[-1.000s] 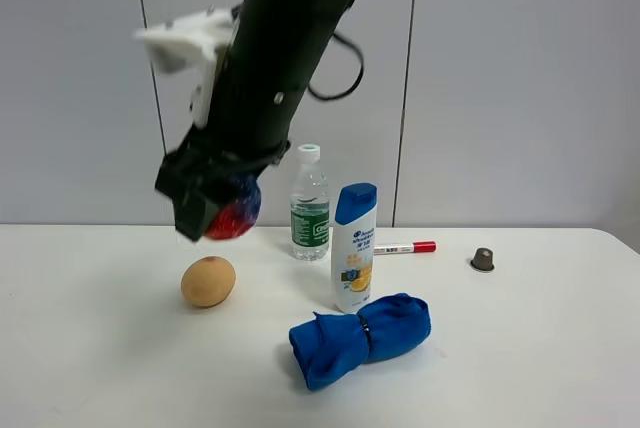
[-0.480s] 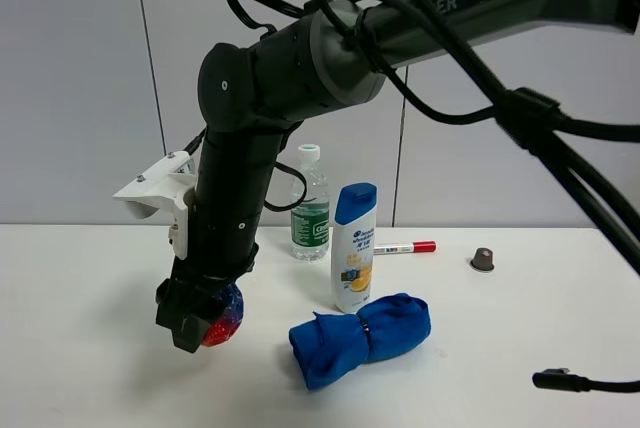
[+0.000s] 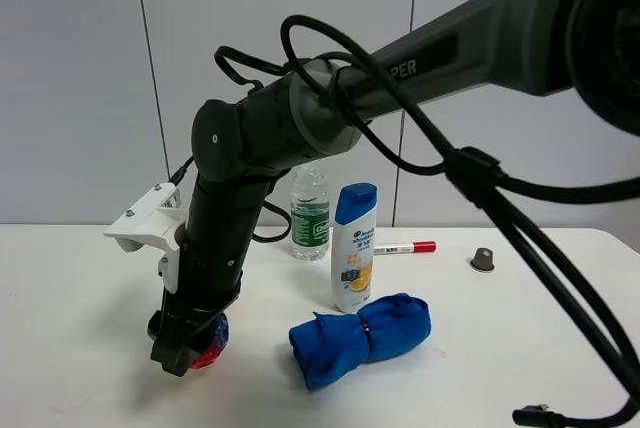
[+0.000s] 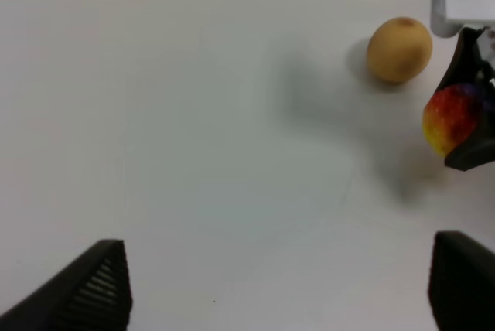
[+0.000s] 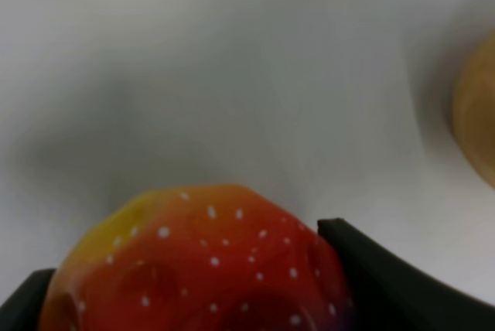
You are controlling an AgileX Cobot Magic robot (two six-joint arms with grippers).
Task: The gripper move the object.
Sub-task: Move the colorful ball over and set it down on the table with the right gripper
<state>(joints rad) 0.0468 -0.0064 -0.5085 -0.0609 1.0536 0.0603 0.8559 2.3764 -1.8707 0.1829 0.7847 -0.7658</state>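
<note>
The object, a bumpy red, yellow and blue ball [image 3: 212,340], is held between the black jaws of my right gripper [image 3: 188,345], low at the front left of the table [image 3: 80,368]. I cannot tell whether it touches the surface. A white block [image 3: 140,228] sits on the arm just above the gripper. The right wrist view shows the ball [image 5: 201,261] close up between the fingers [image 5: 379,284]. In the left wrist view the ball [image 4: 452,114] hangs in the right gripper [image 4: 473,118]. My left gripper [image 4: 282,284] is open and empty over bare table.
A tan egg-shaped ball [image 4: 399,49] lies just beyond the held ball, hidden behind the arm in the high view. A rolled blue cloth [image 3: 360,338], shampoo bottle [image 3: 354,248], water bottle [image 3: 310,213], red marker [image 3: 405,247] and small brown cap [image 3: 482,260] stand to the right.
My right arm has come down and forward with the ball, from above the tan ball to table level at the front left. The tan ball is now hidden behind the arm.
</note>
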